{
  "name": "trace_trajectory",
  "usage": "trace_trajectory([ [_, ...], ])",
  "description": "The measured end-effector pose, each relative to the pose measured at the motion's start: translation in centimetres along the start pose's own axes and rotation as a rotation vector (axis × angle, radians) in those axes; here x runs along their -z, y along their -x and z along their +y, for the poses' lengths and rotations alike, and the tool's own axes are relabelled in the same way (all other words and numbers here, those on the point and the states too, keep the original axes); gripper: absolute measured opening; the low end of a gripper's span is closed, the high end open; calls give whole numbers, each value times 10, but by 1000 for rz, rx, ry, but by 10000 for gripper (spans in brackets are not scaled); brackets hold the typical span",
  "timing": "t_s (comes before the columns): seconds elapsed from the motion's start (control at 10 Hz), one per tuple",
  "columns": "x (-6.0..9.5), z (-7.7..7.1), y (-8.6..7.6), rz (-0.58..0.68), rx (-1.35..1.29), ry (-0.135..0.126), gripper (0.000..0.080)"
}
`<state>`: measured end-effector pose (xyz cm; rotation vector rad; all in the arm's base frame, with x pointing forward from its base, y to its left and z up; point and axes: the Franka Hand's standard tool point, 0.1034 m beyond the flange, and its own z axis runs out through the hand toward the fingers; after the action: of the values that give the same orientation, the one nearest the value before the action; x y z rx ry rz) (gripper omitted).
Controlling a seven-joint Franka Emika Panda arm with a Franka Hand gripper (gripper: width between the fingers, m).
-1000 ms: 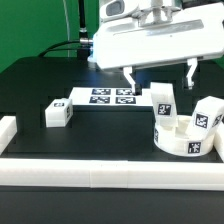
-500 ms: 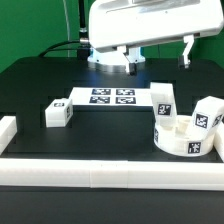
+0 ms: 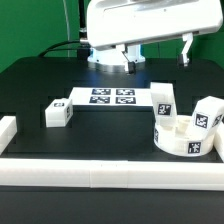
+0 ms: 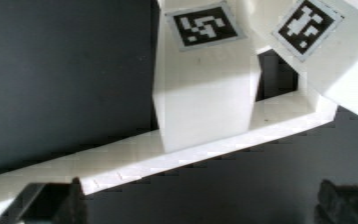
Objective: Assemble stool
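Far on the exterior view's left, a long white border rail [image 3: 8, 128] sits at the edge of the black table [image 3: 30, 85], and a matching front rail [image 3: 110, 172] runs along the near side. Next along is the first leg [image 3: 55, 113], a small white blocky plastic piece with a black-and-white tag. It sits alone on the table, well apart from the other stool parts.

Moving on, the marker board [image 3: 105, 97] lies flat, tags up. High above its right end hangs the white two-finger gripper [image 3: 158, 55] — jaws spread wide, nothing between them, the dark fingers [image 3: 130, 60] well clear of everything below.

Under it stands the second leg [image 3: 162, 98], upright, tag facing us, just beside the marker board's right end. Then comes the seat [image 3: 186, 140], a thick round white ring-like plastic piece near the front rail, with tags on its wall. The third leg [image 3: 208, 113] rises at its far right — whether it stands in the ring or behind it, I cannot tell.

In the wrist view, two tagged legs appear close together, one tall [image 4: 202, 80] and one tilted [image 4: 318, 40]. They are the stool's second and third legs.
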<state>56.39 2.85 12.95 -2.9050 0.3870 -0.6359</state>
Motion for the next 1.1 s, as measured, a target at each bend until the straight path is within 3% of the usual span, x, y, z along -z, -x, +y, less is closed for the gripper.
trace_trajectory([
  [0.1,-3,-3,9,-113,-2,-14,649],
  [0.3,-6,-2,8,-227,35,-24,649],
  [0.4,-7,-2,15,-311,33,-35,649],
  [0.9,-5,-11,23,-637,21,-91,649],
  [1.0,-3,-9,23,-709,70,-95,649],
  [1.1,-5,-9,15,-686,125,-88,649],
])
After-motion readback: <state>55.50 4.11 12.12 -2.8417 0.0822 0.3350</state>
